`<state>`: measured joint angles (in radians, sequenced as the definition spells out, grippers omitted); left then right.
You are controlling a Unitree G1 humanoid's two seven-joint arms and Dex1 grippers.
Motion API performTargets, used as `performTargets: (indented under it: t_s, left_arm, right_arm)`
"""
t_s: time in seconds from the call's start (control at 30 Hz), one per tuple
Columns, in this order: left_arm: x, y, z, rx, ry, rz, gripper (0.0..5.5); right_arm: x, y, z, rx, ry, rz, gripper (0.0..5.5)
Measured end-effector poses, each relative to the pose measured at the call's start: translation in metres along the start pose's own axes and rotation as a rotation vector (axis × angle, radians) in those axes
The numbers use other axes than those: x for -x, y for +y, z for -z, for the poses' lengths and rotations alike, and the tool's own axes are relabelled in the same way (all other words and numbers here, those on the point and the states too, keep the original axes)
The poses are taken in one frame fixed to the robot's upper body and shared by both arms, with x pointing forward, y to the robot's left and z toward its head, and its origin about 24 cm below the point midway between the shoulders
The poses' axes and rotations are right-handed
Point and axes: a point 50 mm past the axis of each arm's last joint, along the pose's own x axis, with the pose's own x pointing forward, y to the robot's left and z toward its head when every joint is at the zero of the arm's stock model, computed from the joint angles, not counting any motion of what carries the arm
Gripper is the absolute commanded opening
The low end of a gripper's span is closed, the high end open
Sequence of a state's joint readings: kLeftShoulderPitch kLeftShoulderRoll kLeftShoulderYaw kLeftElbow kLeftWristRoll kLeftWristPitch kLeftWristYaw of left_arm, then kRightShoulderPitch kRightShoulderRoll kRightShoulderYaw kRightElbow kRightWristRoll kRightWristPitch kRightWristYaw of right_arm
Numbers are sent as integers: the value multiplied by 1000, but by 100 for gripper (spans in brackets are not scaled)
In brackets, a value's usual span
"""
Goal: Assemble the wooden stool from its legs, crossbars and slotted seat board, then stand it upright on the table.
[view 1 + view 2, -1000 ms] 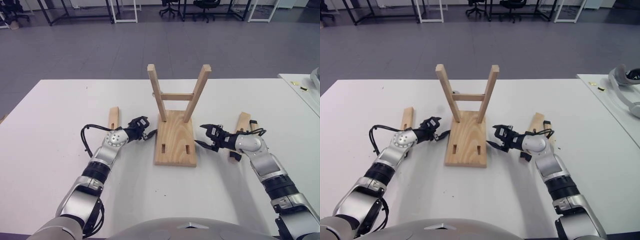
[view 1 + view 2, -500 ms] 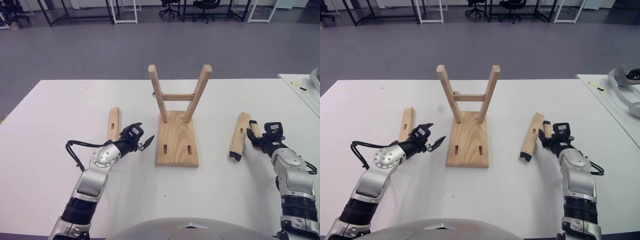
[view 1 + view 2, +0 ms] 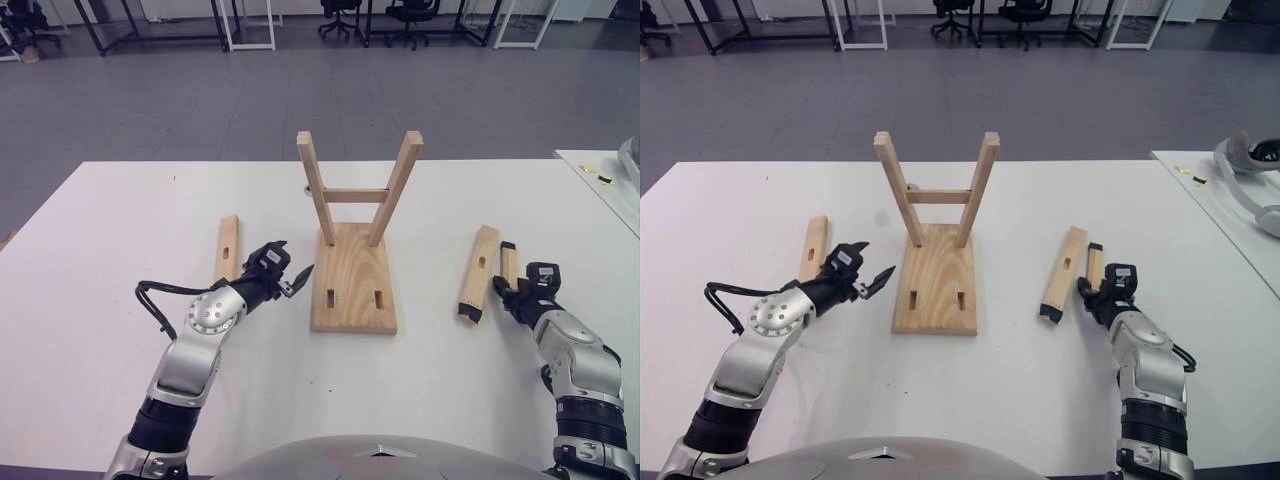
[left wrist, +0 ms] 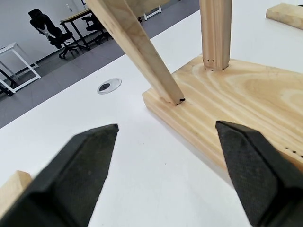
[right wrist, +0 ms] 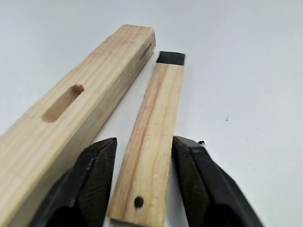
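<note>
right gripper (image 5: 143, 142) drawn back from seat board (image 3: 352, 290), spread astride crossbar (image 5: 161, 94); left gripper (image 4: 165, 126) back too, released

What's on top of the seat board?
Two legs joined by a crossbar stand at the far end of the seat board; near slots are empty. Leg ends inside are hidden.

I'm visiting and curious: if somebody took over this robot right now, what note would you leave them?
Left gripper: open, empty, beside the pale wooden seat board.
Right gripper: at the thin wooden crossbar, grip unclear.
Done: two wooden legs and one crossbar stand fitted in the board.
Remaining: fit the loose left leg, loose right leg and thin crossbar, then turn the stool upright on the white table.
</note>
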<state>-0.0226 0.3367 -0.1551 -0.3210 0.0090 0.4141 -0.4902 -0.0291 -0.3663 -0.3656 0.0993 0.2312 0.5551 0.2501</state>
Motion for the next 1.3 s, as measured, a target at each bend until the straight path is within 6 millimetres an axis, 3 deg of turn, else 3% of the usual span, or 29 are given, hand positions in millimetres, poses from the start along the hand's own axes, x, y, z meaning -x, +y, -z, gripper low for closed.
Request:
performTargets:
  t_s: [0.17, 0.27, 0.3, 0.37, 0.4, 0.43, 0.47, 0.57, 0.63, 0.7, 1.03, 1.3]
  left_arm:
    - [-2, 2, -3, 16, -9, -21, 381]
    - [-3, 8, -25, 68, -114, -39, 381]
    - [-3, 11, -37, 107, -170, -42, 381]
    - [-5, 16, -78, 206, -367, -6, 381]
    - [-3, 17, -99, 251, -467, 33, 381]
    - [-2, 18, -114, 311, -535, 69, 381]
    - [0, 20, -129, 387, -610, 114, 381]
    - [10, 25, -180, 539, -817, 284, 381]
    - [17, 30, -199, 639, -898, 385, 381]
    - [25, 32, -210, 729, -945, 476, 360]
    - [36, 44, -207, 818, -925, 472, 166]
    - [32, 43, -200, 825, -898, 445, 50]
  right_arm:
    - [-2, -3, 0, -9, -8, 44, 132]
    - [-2, -10, -4, 28, -53, 120, 132]
    - [-2, -11, -15, 52, -113, 137, 132]
    - [3, 0, -82, 171, -399, 125, 132]
    - [13, 15, -124, 240, -575, 97, 132]
    - [24, 31, -153, 295, -708, 56, 132]
    - [36, 55, -176, 348, -828, -20, 132]
    - [83, 134, -210, 505, -1093, -375, 131]
    - [112, 177, -202, 590, -1160, -677, 131]
    - [121, 192, -193, 631, -1145, -816, 131]
    - [124, 192, -186, 656, -1089, -902, 131]
    - [123, 192, -181, 653, -1064, -909, 131]
